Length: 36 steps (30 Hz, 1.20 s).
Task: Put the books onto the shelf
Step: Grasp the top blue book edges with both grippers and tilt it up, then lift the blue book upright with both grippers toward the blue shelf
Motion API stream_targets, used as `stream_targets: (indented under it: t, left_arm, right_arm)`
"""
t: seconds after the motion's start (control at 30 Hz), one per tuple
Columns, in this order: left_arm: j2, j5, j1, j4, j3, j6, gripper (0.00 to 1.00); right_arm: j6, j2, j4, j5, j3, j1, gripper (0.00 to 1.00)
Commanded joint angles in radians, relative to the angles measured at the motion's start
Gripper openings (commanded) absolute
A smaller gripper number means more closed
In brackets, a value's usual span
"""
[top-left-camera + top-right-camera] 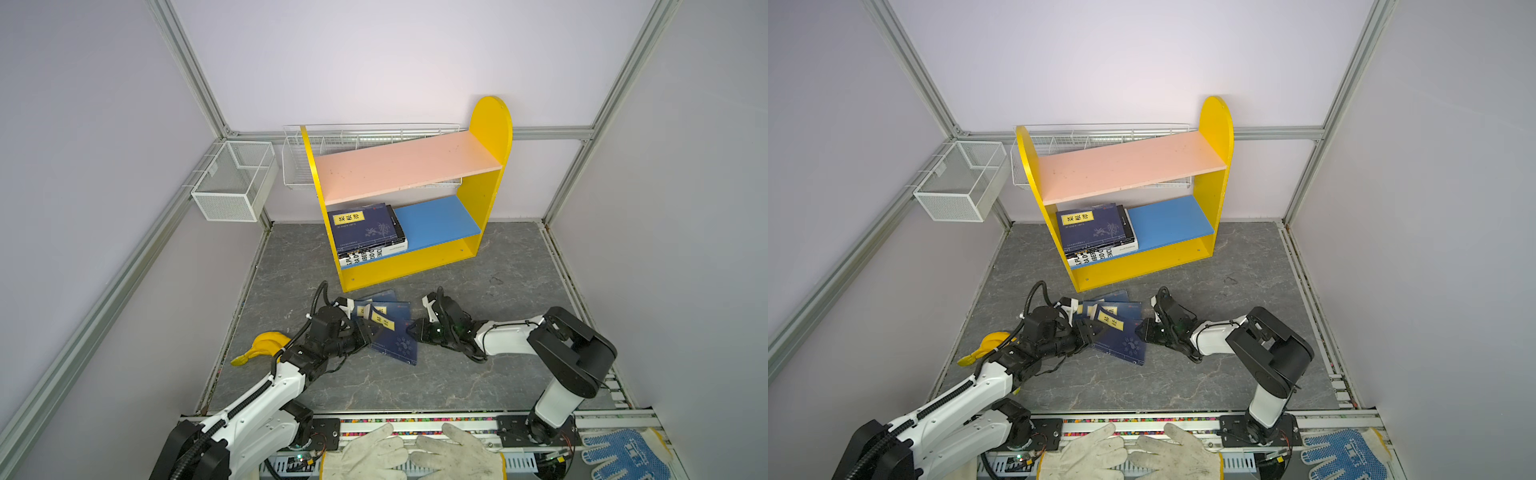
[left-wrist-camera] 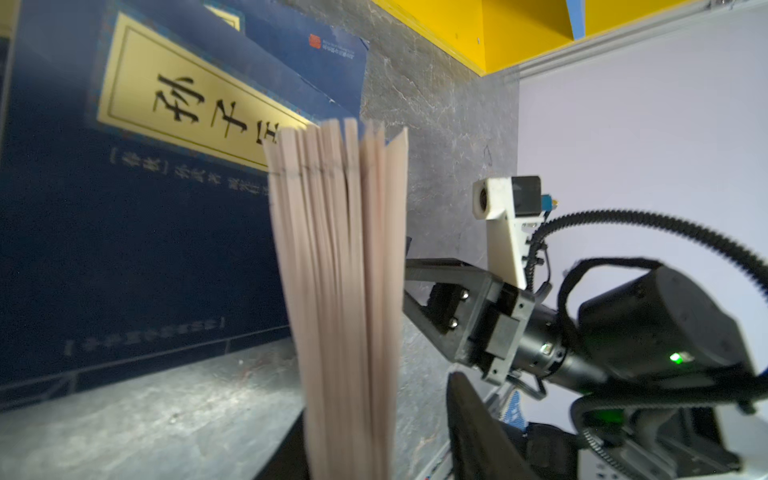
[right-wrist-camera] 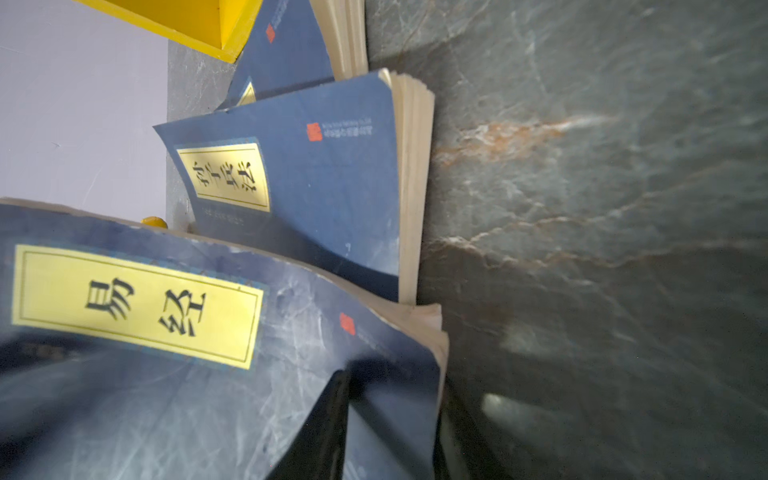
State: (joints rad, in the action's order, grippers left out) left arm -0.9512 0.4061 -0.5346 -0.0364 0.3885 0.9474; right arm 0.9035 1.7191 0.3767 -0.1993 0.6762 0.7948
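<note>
Three navy books with yellow labels lie overlapped on the floor before the shelf [image 1: 490,124]. My right gripper [image 3: 395,399] is shut on the right edge of the top book [image 3: 166,415], which bows upward. My left gripper [image 2: 378,415] is at that book's left edge [image 1: 395,345], open. The page block [image 2: 340,270] stands between its jaws, against one finger, with a gap to the other finger [image 2: 478,436]. A second navy book [image 3: 324,178] lies behind, and a third [image 3: 286,45] beyond it. A stack of books [image 1: 365,228] lies on the left of the blue lower board [image 1: 436,220].
Yellow bananas [image 1: 262,347] lie on the floor left of my left arm. Two white wire baskets [image 1: 232,180] [image 1: 291,166] hang on the left and back walls, one behind the shelf. Work gloves [image 1: 415,453] [image 1: 623,453] rest on the front rail. The pink upper board [image 1: 407,166] is bare.
</note>
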Motion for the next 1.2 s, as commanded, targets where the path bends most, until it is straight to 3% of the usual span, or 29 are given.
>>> stream_targets:
  t: [0.0, 0.23, 0.33, 0.47, 0.63, 0.7, 0.93, 1.17]
  left_arm:
    - [-0.023, -0.006, -0.005, -0.069, 0.053, -0.058, 0.25]
    - [-0.072, 0.013, -0.005, -0.111, 0.103, -0.096, 0.02]
    - [-0.068, 0.020, -0.005, -0.138, 0.143, -0.119, 0.00]
    - [-0.047, 0.041, -0.005, -0.190, 0.241, -0.162, 0.00]
    - [-0.009, 0.041, -0.004, -0.193, 0.377, -0.200, 0.00]
    - [-0.003, 0.029, -0.002, -0.190, 0.447, -0.222, 0.00]
    - [-0.056, 0.032, 0.020, -0.092, 0.673, -0.259, 0.00]
    - [-0.123, 0.169, 0.092, 0.137, 0.717, -0.128, 0.00]
  right_arm:
    - [-0.022, 0.009, -0.059, -0.007, 0.014, 0.004, 0.35]
    - [-0.073, -0.084, -0.144, 0.005, 0.049, -0.024, 0.40]
    - [-0.089, -0.147, -0.171, -0.004, 0.062, -0.046, 0.46]
    - [-0.127, -0.264, -0.238, -0.015, 0.095, -0.095, 0.79]
    - [-0.186, -0.427, -0.324, -0.085, 0.153, -0.182, 0.97]
    - [-0.208, -0.478, -0.369, -0.125, 0.190, -0.215, 0.89]
    - [-0.207, -0.532, -0.310, -0.350, 0.251, -0.244, 0.89]
    - [-0.111, -0.549, -0.109, -0.439, 0.209, -0.244, 0.91]
